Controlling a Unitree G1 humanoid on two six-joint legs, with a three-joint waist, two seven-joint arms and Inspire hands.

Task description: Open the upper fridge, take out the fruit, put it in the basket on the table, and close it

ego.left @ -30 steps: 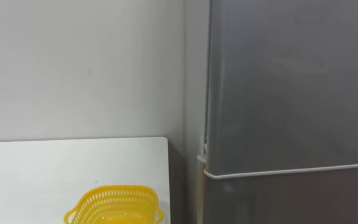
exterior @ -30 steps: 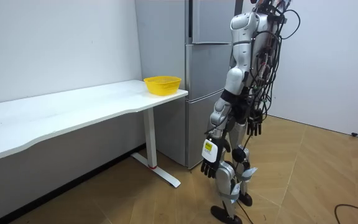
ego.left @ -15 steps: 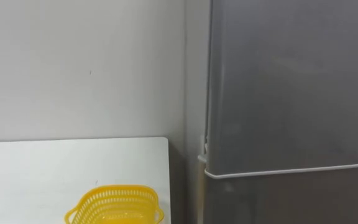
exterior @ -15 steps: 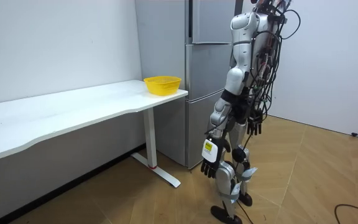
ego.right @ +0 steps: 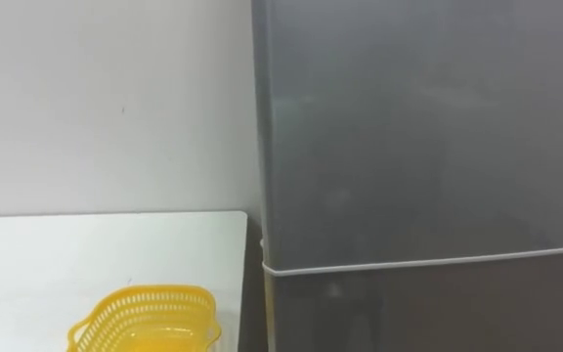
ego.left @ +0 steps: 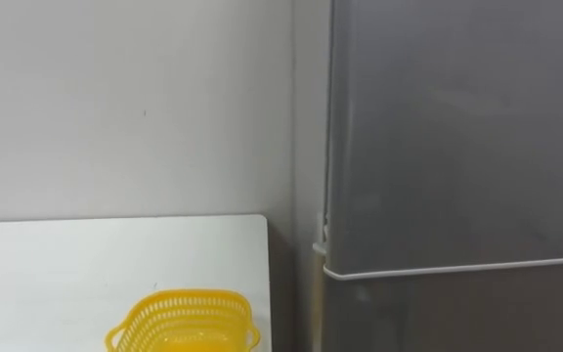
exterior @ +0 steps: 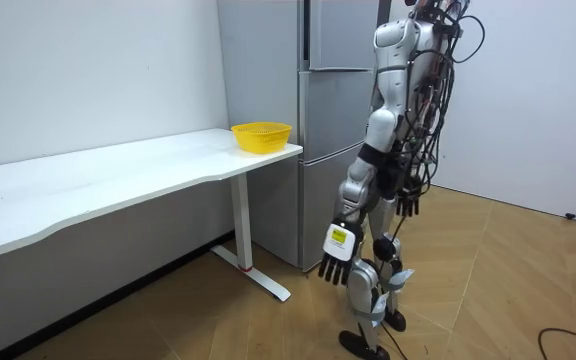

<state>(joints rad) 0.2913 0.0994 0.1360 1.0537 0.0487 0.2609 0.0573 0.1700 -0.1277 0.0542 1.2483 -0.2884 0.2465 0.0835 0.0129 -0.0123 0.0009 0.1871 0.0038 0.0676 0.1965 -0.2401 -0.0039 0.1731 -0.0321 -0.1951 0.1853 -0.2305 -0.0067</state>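
A grey fridge stands before me with both doors shut. A pale seam divides the upper door from the lower one. In the room view I stand upright facing the fridge, about an arm's length off. Both arms hang at my sides. My left hand hangs low by my thigh with relaxed fingers and holds nothing. My right hand hangs on my far side, also open and empty.
A white table stands against the wall to the left of the fridge. A yellow mesh basket sits near its right end. Wooden floor stretches behind me.
My left arm has swung a little forward, towards the fridge. The head view has shifted very slightly; the fridge and basket stay put.
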